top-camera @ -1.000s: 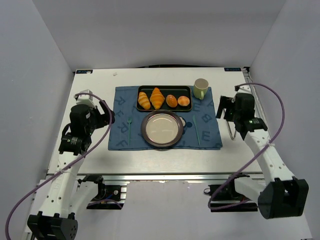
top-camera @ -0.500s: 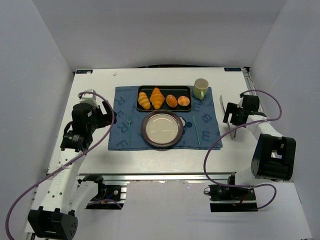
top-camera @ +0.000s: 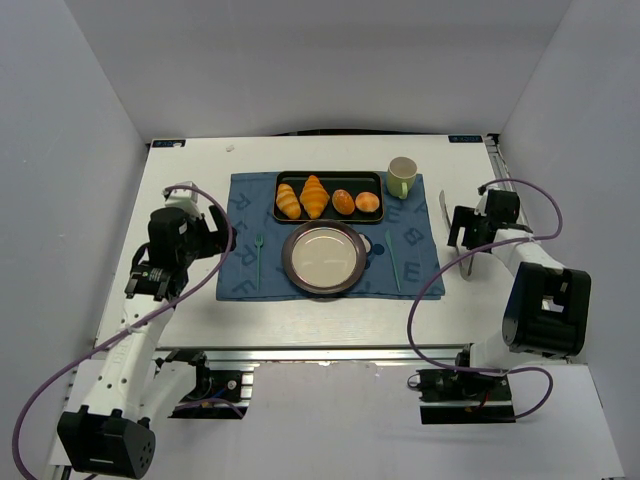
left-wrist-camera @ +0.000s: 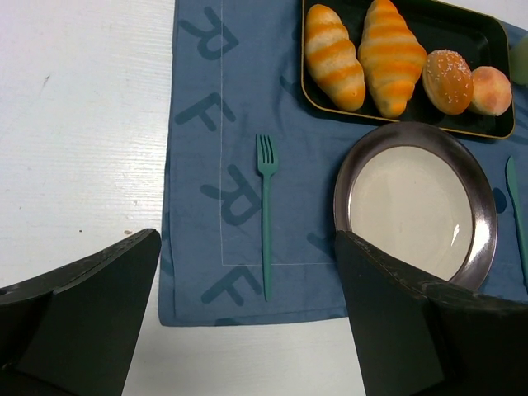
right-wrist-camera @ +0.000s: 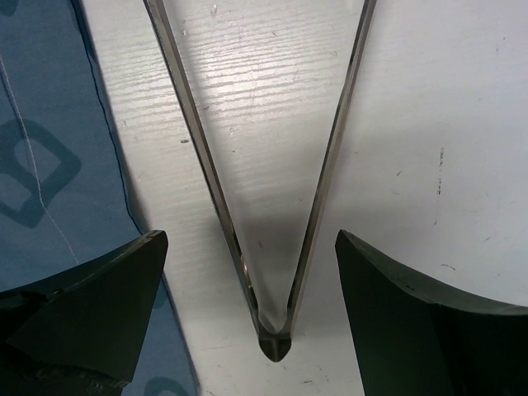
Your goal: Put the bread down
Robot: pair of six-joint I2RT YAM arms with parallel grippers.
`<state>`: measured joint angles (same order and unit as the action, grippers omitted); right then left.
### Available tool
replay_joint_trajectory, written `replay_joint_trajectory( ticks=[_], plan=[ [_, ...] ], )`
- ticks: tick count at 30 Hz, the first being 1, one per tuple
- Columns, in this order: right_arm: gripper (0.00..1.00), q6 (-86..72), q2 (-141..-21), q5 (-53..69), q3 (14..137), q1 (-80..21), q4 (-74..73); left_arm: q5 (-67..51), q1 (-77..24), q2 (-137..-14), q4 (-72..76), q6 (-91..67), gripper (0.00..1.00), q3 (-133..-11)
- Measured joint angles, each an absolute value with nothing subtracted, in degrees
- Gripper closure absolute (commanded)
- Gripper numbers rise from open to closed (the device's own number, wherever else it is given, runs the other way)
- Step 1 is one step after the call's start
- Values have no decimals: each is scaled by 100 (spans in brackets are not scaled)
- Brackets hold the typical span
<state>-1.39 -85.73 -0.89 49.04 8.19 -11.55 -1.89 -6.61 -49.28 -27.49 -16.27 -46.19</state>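
The bench [top-camera: 320, 320] was covered in the middle by a blue mat [top-camera: 240, 280]. On the mat were set a black tray [top-camera: 330, 176] and, just nearer, a plate [top-camera: 290, 258]. The tongs [right-wrist-camera: 326, 165] were laid on bare bench, their tips cut off at the frame's top. The left gripper [left-wrist-camera: 247, 276] was spread wide and empty. The right gripper [right-wrist-camera: 252, 268] was likewise wide and empty, with the tongs' hinge between its fingers. The bread [left-wrist-camera: 491, 90], small, round and golden-orange with a paler top, was seen at the tray's right end, touching a darker bun [left-wrist-camera: 448, 81].
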Motion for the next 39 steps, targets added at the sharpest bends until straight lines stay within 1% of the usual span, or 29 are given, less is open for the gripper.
replay_joint_trajectory(
  ticks=[11,19,22,23,25,27,29,35,39],
  plan=[
    [11,242,-9378,97,4989,819,-1013,-266,-661,-4930,-2648,-1590,2,-4552],
    [11,301,-9861,60,5507,819,-1050,-266,-661,-4930,-2598,-1588,2,-4497],
    [14,340,-10053,58,5719,819,-1048,-266,-661,-4930,-2591,-1588,2,-4471],
    [20,349,-10092,51,5760,819,-1046,-266,-661,-4930,-2589,-1588,2,-4471],
    [25,384,-10136,34,5804,819,-1046,-266,-661,-4930,-2578,-1588,2,-4471],
    [27,386,-10165,32,5837,840,-1050,-266,-661,-4930,-2569,-1588,2,-4471],
    [35,390,-10173,36,5854,851,-1052,-266,-661,-4930,-2569,-1586,2,-4471],
    [36,346,-10158,30,5872,867,-1094,-266,-661,-4930,-2567,-1584,2,-4471],
    [36,117,-9815,158,5843,851,-1476,-266,-661,-4930,-2565,-1586,2,-4466]
  ],
)
